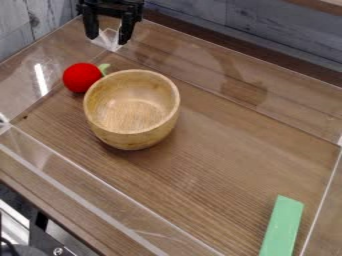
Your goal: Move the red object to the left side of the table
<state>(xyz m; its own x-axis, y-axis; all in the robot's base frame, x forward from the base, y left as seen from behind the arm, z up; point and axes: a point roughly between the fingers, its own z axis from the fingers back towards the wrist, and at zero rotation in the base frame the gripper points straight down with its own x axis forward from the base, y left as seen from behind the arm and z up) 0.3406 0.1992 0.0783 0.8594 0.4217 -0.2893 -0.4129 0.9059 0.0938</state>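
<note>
The red object (pixel 83 77) is a small ball with a pale green bit, lying on the table (pixel 227 140) just left of the wooden bowl. My gripper (pixel 110 38) hangs at the top left of the view, above and beyond the red object and apart from it. Its fingers are spread open and nothing sits between them.
A wooden bowl (pixel 132 107) stands right beside the red object. A flat green block (pixel 283 240) lies at the front right corner. Low clear acrylic walls (pixel 34 75) border the tabletop on all sides.
</note>
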